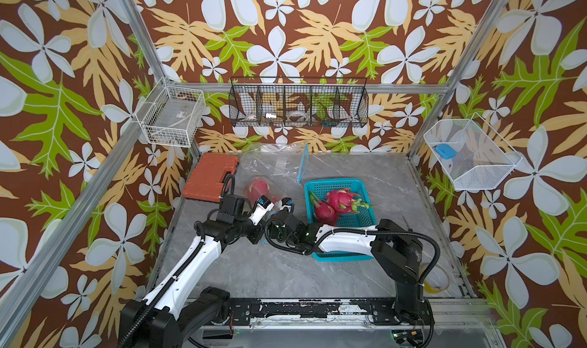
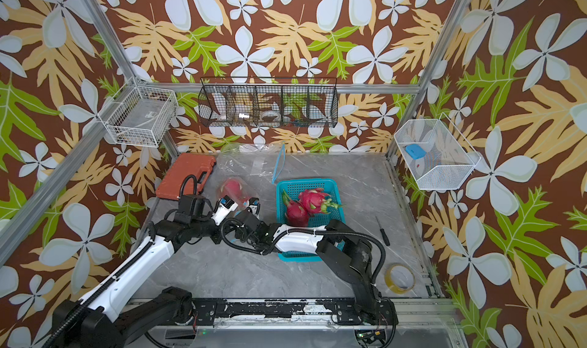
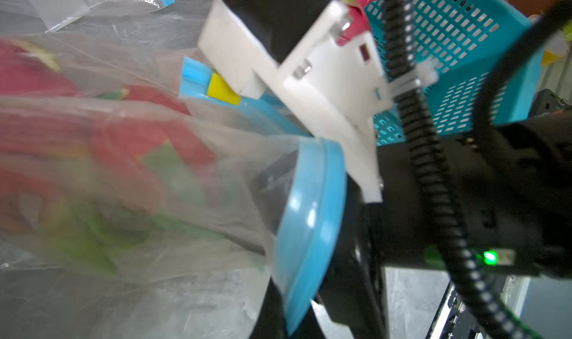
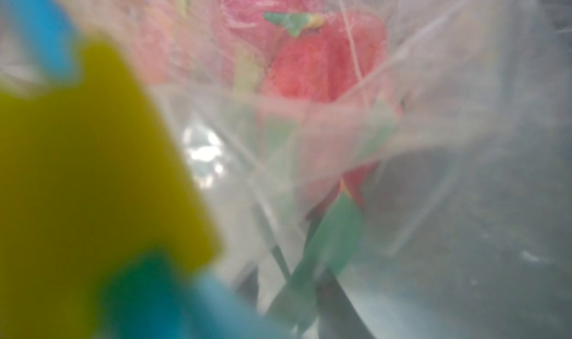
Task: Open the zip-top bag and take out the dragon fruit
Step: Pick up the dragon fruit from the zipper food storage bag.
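A clear zip-top bag (image 3: 216, 198) lies left of centre on the table, with one pink dragon fruit (image 1: 258, 186) (image 2: 233, 187) (image 3: 123, 142) (image 4: 325, 62) inside it. My left gripper (image 1: 266, 203) (image 3: 297, 315) is shut on the bag's blue zip edge (image 3: 309, 213). My right gripper (image 1: 287, 202) (image 4: 291, 297) is at the bag's mouth beside the yellow slider (image 3: 223, 90). Its jaws stand a little apart, with film and a green scale between them. Two more dragon fruits (image 1: 341, 198) (image 1: 324, 211) lie in the blue basket (image 1: 333, 182).
An empty zip bag (image 1: 276, 160) lies at the back of the table, and an orange tool case (image 1: 209, 176) sits at the back left. A screwdriver (image 2: 382, 230) and a tape roll (image 2: 399, 276) lie on the right. Wire baskets hang on the walls.
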